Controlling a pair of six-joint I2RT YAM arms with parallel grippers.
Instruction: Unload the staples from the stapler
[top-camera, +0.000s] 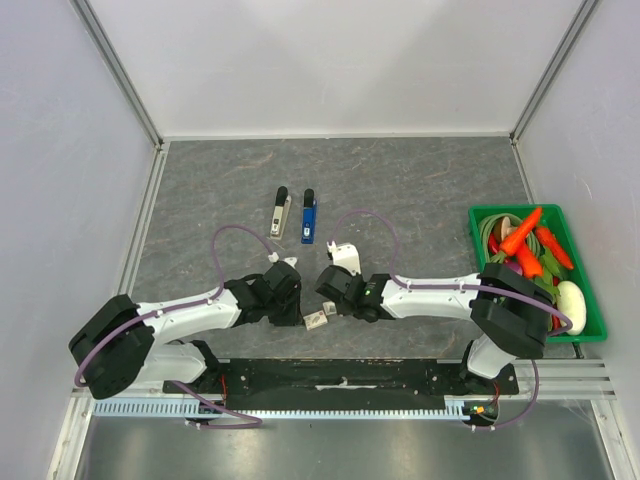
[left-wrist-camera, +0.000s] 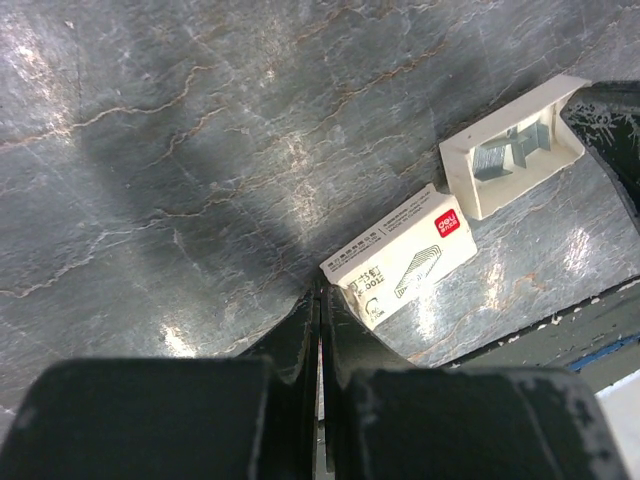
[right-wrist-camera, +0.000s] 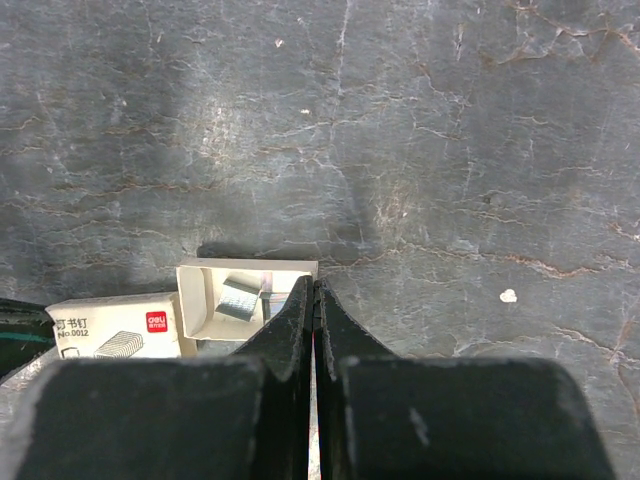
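Staplers (top-camera: 309, 217) on my top view are two small desk ones that lie side by side a little above the middle of the frame, close but not touching. The glossy blue stapler is on the right and the silver-grey one on the left, each with its black end toward the top. Both rest flat on the grey marbled table (top-camera: 420, 190), well apart from my grippers. The left gripper (left-wrist-camera: 320, 292) has its black fingers pressed together with nothing between them, and the right gripper (right-wrist-camera: 314, 286) is clenched on nothing in the same way. The two meet low in the centre of the top view, tips angled toward each other. Just beyond the left fingertips, in the left wrist view, lies a small white cardboard staple box sleeve (left-wrist-camera: 400, 255) with a red logo. Just beside it, toward the upper right of the frame, sits its open white tray (left-wrist-camera: 520, 195) holding grey strips of staples (left-wrist-camera: 505, 152). At the right edge of the top view stands a green plastic crate (top-camera: 497, 209) heaped with carrots and other vegetables.
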